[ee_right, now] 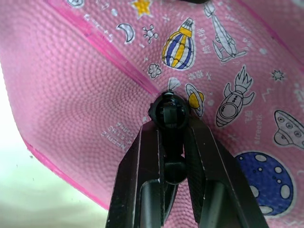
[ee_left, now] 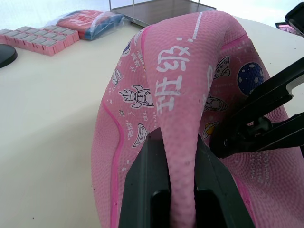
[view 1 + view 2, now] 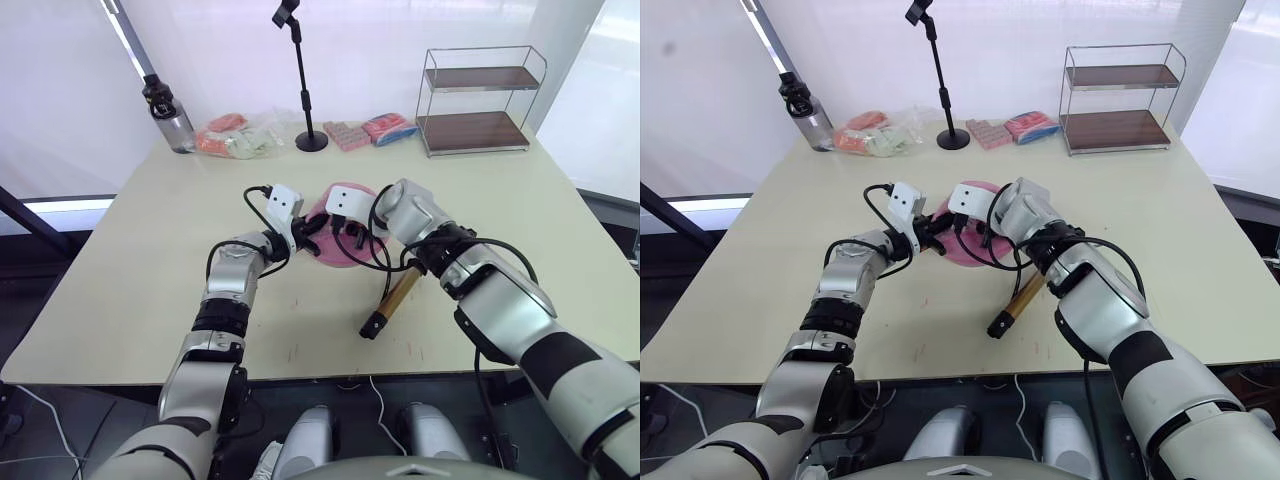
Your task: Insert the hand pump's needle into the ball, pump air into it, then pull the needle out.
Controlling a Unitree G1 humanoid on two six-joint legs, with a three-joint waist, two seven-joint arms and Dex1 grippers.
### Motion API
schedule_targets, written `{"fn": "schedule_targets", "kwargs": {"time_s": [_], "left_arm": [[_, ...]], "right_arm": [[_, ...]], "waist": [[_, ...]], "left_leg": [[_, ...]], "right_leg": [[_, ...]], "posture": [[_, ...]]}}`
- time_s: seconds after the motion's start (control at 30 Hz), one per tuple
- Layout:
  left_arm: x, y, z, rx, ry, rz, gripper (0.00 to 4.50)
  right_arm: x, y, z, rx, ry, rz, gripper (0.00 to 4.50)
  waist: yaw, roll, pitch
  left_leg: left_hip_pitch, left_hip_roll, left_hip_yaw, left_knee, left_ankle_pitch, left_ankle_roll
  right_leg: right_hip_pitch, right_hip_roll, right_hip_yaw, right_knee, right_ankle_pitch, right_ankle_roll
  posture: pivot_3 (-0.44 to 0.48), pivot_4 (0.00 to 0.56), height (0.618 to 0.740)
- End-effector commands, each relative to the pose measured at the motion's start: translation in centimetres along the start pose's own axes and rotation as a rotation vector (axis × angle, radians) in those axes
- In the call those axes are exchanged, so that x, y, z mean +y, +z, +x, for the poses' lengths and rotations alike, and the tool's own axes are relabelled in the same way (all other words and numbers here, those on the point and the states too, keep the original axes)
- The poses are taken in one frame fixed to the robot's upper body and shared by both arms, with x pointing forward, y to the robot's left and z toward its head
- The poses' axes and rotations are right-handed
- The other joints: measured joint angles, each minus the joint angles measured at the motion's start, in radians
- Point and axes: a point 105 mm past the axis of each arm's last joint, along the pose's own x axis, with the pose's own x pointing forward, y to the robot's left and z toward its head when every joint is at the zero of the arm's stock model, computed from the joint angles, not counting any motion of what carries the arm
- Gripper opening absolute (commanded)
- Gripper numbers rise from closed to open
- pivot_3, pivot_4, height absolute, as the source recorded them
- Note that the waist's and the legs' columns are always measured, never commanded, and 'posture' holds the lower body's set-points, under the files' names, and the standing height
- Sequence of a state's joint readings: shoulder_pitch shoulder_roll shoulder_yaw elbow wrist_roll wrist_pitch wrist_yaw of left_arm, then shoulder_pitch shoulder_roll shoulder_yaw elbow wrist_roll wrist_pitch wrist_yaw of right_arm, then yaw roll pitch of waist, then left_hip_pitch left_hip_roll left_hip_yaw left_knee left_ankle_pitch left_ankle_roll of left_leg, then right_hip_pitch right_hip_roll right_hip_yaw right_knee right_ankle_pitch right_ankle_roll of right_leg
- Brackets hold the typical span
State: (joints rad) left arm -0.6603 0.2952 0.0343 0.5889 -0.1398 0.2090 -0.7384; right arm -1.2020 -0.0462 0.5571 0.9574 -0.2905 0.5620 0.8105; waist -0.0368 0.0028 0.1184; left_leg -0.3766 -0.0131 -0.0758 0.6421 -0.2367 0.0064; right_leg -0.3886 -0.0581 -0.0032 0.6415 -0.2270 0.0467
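ball (image 2: 180,95), deflated & folded, is being kept mid-worktop (image 3: 150,260); a fold of its skin is being pinched by left hand (image 2: 178,190). needle (image 1: 169,111) fitting is being clamped by right hand (image 1: 172,156), tip pressed at ball's surface. hand pump (image 3: 392,300) is lying flat on worktop just right of ball, long axis running diagonally, hose end toward robot.
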Motion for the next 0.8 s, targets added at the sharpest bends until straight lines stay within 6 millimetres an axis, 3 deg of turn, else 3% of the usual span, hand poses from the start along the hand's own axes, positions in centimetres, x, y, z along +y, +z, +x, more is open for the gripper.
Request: {"fn": "schedule_targets", "kwargs": {"time_s": [0.03,0.2,0.43,0.7,0.8], "left_arm": [[-1.7,-3.1,0.2,0.093,-0.065,-0.048,0.00],[-1.7,-3.1,0.2,0.095,-0.067,-0.040,0.00],[-1.7,-3.0,0.3,0.102,-0.074,-0.028,0.00],[-1.8,-3.0,0.5,0.106,-0.085,-0.020,0.00],[-1.9,-3.1,0.5,0.106,-0.088,-0.018,0.00]], "right_arm": [[1.0,-6.3,1.6,0.152,0.005,0.145,0.09],[0.6,-5.5,0.9,0.061,-0.023,0.200,0.09],[0.0,-3.0,-2.1,-0.143,-0.065,0.289,0.09],[0.2,-3.7,-3.6,-0.189,-0.118,0.320,0.09],[0.3,-4.0,-3.7,-0.197,-0.122,0.315,1.73]], "waist": [[-0.001,0.000,0.000],[-0.001,0.002,0.001],[0.010,0.007,0.007],[0.033,0.007,0.013],[0.034,0.004,0.017]], "left_leg": [[0.000,-0.001,-0.002,0.000,0.000,0.000],[0.000,-0.002,-0.004,-0.001,0.000,-0.001],[-0.004,-0.004,-0.007,-0.002,0.001,0.001],[-0.010,-0.014,-0.012,-0.007,0.003,0.004],[-0.010,-0.017,-0.013,-0.007,0.003,0.004]], "right_leg": [[0.000,0.000,0.000,0.000,0.000,0.000],[0.000,0.000,0.000,0.000,0.000,0.000],[-0.002,-0.002,-0.003,-0.001,-0.001,0.001],[-0.006,-0.011,-0.008,-0.002,-0.006,0.008],[-0.006,-0.013,-0.008,-0.003,-0.006,0.010]], "posture": [[0.000,0.150,0.740],[0.000,0.150,0.740],[0.000,0.150,0.740],[0.000,0.150,0.740],[0.000,0.150,0.740]]}}
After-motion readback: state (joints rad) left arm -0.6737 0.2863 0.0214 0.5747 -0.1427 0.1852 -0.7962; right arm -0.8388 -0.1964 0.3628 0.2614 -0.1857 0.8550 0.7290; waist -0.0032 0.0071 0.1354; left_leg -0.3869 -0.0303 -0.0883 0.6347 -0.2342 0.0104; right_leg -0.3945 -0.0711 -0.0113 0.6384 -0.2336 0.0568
